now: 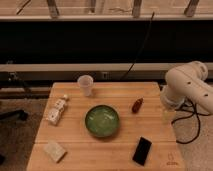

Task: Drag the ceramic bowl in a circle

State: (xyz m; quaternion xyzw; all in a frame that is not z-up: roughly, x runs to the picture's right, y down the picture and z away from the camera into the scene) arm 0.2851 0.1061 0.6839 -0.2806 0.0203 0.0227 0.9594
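Note:
The ceramic bowl (102, 120) is round, shallow and glossy green with a paler mottled inside. It sits upright near the middle of the wooden table (75, 160). My white arm (186, 84) hangs over the table's right edge. My gripper (168, 115) points down at that edge, well to the right of the bowl and apart from it. It touches nothing that I can see.
A translucent plastic cup (86, 84) stands at the back of the table. A white bottle (57, 110) lies at the left and a pale block (54, 150) at the front left. A small reddish-brown item (137, 105) lies right of the bowl, a black phone (142, 150) at the front right.

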